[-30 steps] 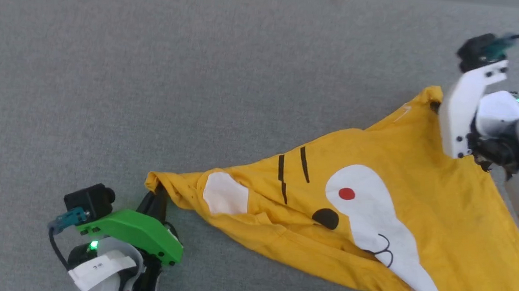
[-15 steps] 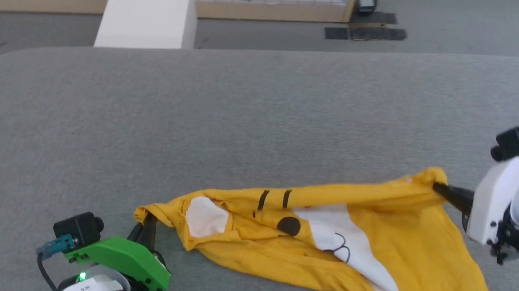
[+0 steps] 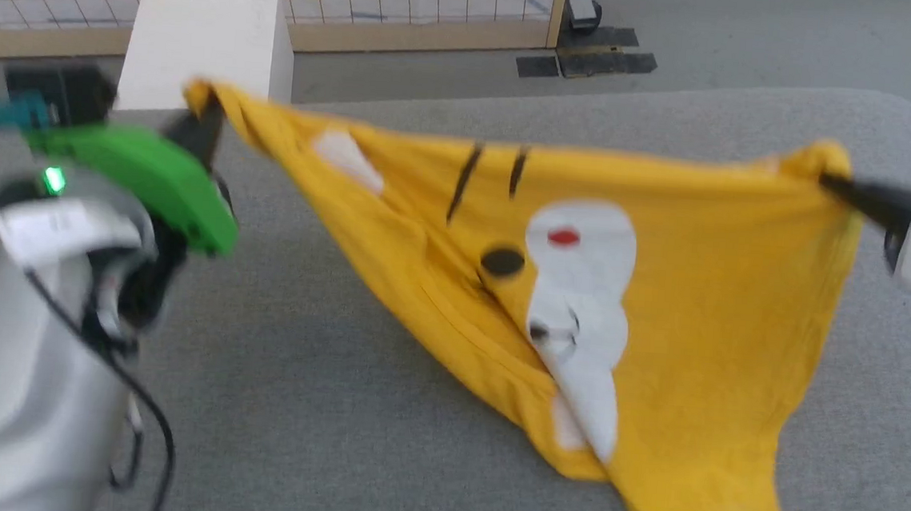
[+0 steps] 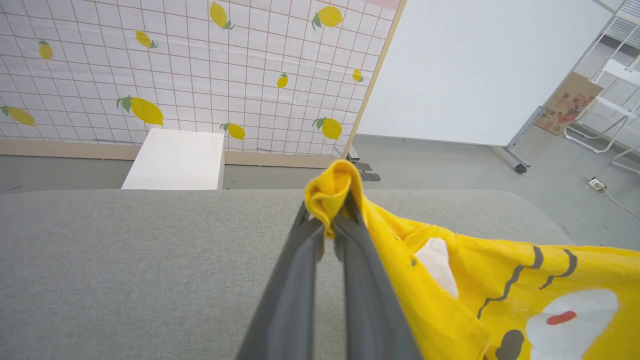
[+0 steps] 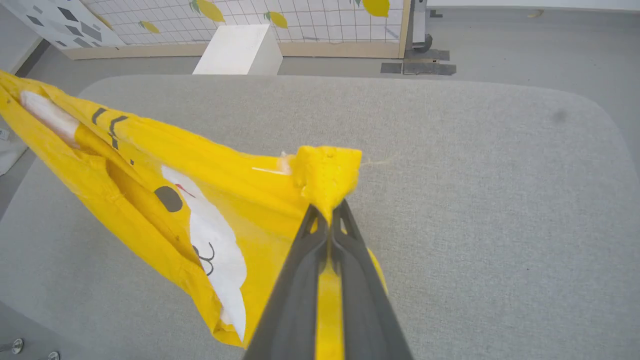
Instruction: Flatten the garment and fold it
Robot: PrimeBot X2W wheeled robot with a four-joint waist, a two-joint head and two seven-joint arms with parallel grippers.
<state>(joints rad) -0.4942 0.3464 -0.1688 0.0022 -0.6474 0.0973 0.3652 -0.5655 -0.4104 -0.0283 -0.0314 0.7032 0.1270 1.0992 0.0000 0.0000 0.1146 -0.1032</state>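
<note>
The garment (image 3: 685, 304), a yellow T-shirt with a tiger face, hangs stretched in the air between both grippers above the grey table (image 3: 333, 407). Its lower part drapes down toward the table surface at the front right. My left gripper (image 3: 202, 121) is shut on one bunched corner at the upper left; its dark fingers (image 4: 300, 260) pinch the yellow cloth (image 4: 332, 192). At the upper right my right gripper (image 3: 833, 184) is shut on the opposite corner, and its fingers (image 5: 310, 250) clamp a yellow fold (image 5: 325, 172). The printed face (image 5: 210, 235) is turned toward the head camera.
A white box (image 3: 205, 46) stands on the floor beyond the table's far edge, before a lemon-patterned grid partition (image 4: 175, 75). A whiteboard on wheels (image 4: 475, 70) and a cardboard box (image 4: 567, 102) stand farther back. Bare table surface (image 5: 475, 175) lies right of the garment.
Both grippers have lifted their corners off the table and pulled the garment taut in the air. The head camera has tilted up, so the floor and partition came into sight.
</note>
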